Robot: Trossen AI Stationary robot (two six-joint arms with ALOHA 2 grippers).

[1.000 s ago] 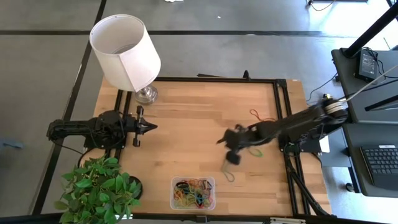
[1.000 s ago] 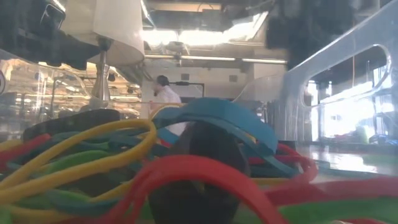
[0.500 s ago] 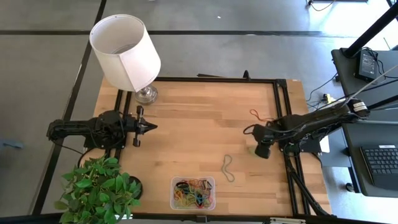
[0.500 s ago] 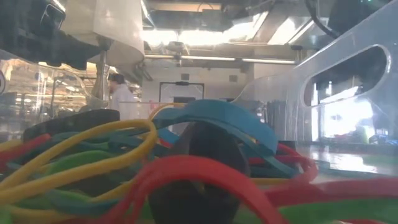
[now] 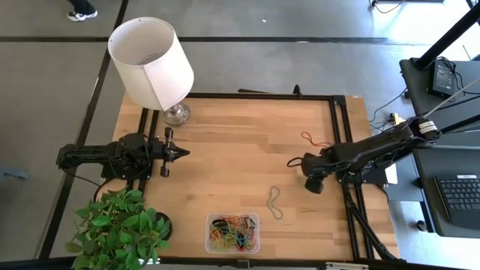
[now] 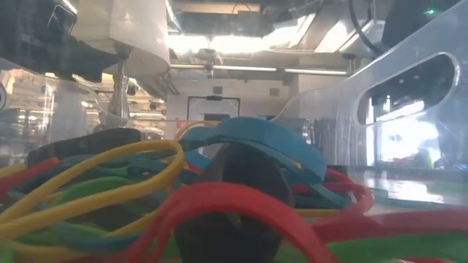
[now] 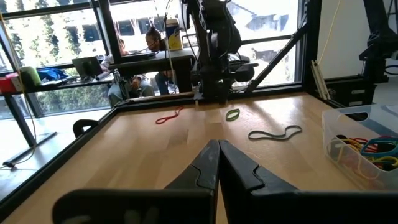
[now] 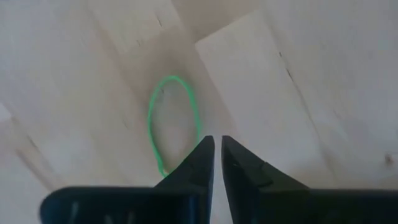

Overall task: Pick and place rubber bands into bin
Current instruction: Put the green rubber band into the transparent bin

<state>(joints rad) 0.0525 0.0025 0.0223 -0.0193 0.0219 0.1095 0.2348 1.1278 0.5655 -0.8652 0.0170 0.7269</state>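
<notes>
Wooden table [image 5: 232, 142], lamp [image 5: 177, 114], bin [image 5: 233, 232], loose rubber bands [image 5: 274, 202], plant pot [image 5: 162, 227]

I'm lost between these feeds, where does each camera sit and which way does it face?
High: above, straight down on the table; both arms, left gripper and right gripper.
Low: just outside the bin, level through the bands; left gripper visible.
Left wrist: across the table towards the right arm; own shut fingers.
Right wrist: down at the green band; own fingers slightly apart.
Shared: both wrist views show the green band.
</notes>
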